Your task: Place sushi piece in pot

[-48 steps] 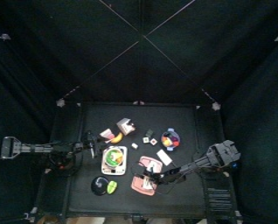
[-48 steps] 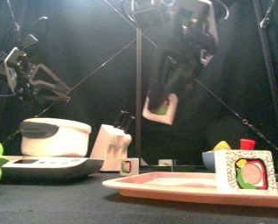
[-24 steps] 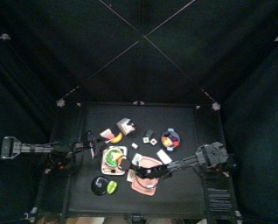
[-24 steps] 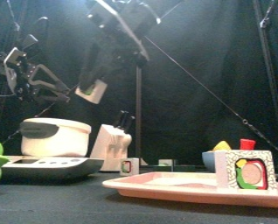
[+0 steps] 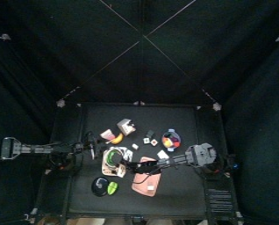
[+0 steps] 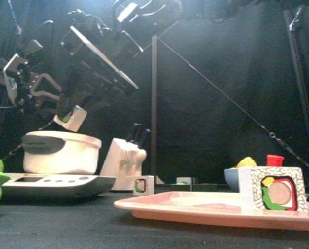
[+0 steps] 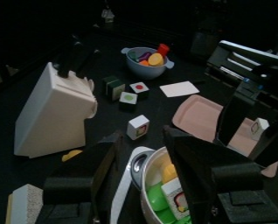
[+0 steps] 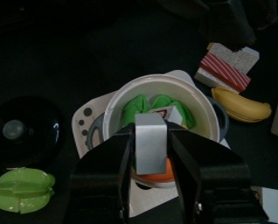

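Note:
My right gripper (image 8: 151, 131) is shut on a white sushi piece (image 8: 151, 150) and holds it just above the open white pot (image 8: 198, 96), which has green food inside. In the front view the sushi piece (image 6: 70, 120) hangs in my right gripper (image 6: 80, 110) a little above the pot (image 6: 60, 152). From above, the right arm reaches across the table to the pot (image 5: 114, 159). My left gripper (image 7: 148, 147) is open and empty beside the pot (image 7: 156, 175), at the table's left (image 5: 80, 156).
A pink tray (image 6: 209, 205) at the front carries another sushi block (image 6: 274, 190). A white knife block (image 6: 124, 161) and a fruit bowl (image 6: 246, 175) stand behind. The black lid (image 8: 16, 129), a green star fruit (image 8: 19, 188) and a banana (image 8: 242, 106) lie around the pot.
My right arm has carried the sushi piece leftwards from above the tray to over the pot. The left arm has not moved.

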